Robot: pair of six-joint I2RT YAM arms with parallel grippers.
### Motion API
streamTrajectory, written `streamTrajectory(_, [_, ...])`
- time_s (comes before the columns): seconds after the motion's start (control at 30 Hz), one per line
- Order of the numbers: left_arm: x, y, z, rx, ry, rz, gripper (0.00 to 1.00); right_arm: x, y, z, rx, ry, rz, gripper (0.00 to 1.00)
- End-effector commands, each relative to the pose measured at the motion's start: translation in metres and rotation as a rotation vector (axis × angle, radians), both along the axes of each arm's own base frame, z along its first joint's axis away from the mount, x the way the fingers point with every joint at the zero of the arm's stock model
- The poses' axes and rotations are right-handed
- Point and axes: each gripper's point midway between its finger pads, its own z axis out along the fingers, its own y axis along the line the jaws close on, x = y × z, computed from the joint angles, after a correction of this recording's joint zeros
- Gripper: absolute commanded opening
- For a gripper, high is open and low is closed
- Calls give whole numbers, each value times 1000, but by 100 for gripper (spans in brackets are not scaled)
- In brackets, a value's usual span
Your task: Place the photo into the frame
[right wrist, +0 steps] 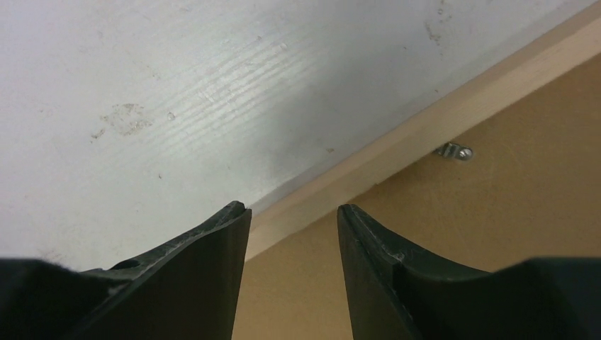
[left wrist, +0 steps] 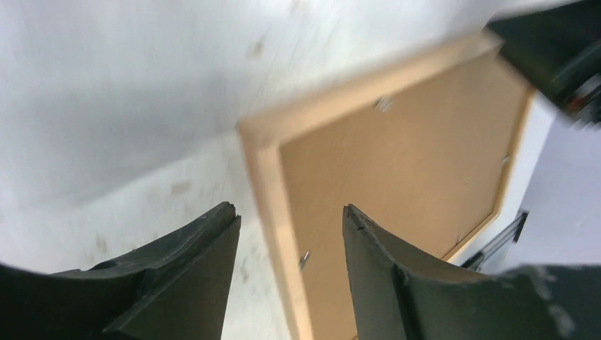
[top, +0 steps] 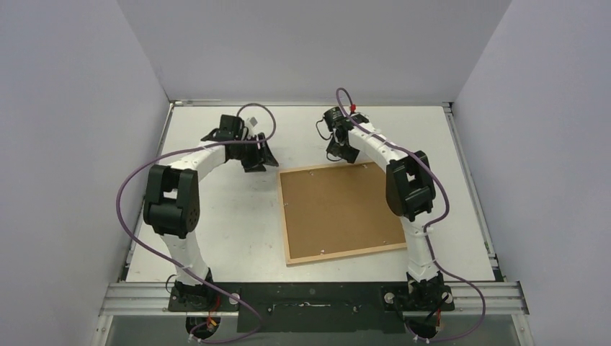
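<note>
We see a white worktop [top: 216, 216] closed in by plain pale grey walls on the left [top: 65, 108], the far side [top: 310, 43] and the right [top: 547, 108]. A metal rail [top: 144, 295] runs along the near edge, where both arm bases are bolted. Close up, the worktop's paint is scuffed, with a faint grain and a smudge [right wrist: 127, 117].

The frame [top: 347, 254] lies flat right of centre, turned a little off square to the worktop's edges. A brown backing board [top: 339, 213] fills its opening. What lies under the board is hidden from us, so we cannot place the photo. A small metal clip [right wrist: 453, 151] sits on the board just inside the far bar.

The left gripper [top: 259, 157] is near the frame's far left corner. In its own camera, the fingers stand apart with nothing between them, and the frame's pale bar [left wrist: 271, 205] and the board [left wrist: 397, 156] lie below. The right gripper [top: 344, 153] is at the frame's far bar. Its fingers are also spread and hold nothing, and the bar [right wrist: 425, 127] runs across below the gap. We cannot tell whether the right gripper touches the wood.
</note>
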Motion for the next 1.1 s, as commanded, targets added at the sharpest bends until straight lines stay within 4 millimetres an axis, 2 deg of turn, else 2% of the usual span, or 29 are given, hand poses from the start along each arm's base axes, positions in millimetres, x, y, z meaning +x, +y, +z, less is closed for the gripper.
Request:
streamTrajectory(0.0, [66, -16, 43, -61, -239, -110, 57, -5, -28, 73, 1, -131, -38, 50])
streamTrajectory(0.13, [91, -36, 45, -104, -291, -214, 61, -33, -65, 77, -1, -106, -83, 58])
streamTrajectory(0.23, [96, -48, 37, -113, -307, -284, 62, -58, -103, 72, -5, -77, -141, 69])
streamTrajectory(0.33, [95, -57, 27, -119, -317, -342, 64, -80, -143, 66, -16, -59, -219, 76])
streamTrajectory(0.47, [93, -61, 14, -124, -315, -400, 65, -106, -197, 57, -38, -20, -323, 80])
streamTrajectory(0.63, [80, -65, 1, -158, -262, -500, 66, -150, -250, 41, -19, 67, -476, 85])
streamTrajectory(0.77, [68, -71, -4, -174, -248, -559, 66, -194, -267, 27, 70, 121, -626, 88])
streamTrajectory(0.83, [62, -76, -5, -176, -245, -575, 66, -216, -267, 23, 115, 149, -690, 89])
streamTrajectory(0.93, [54, -82, -11, -169, -229, -589, 66, -242, -260, 22, 159, 158, -771, 92])
streamTrajectory(1.07, [49, -85, -17, -171, -214, -596, 66, -279, -239, 13, 234, 191, -891, 100])
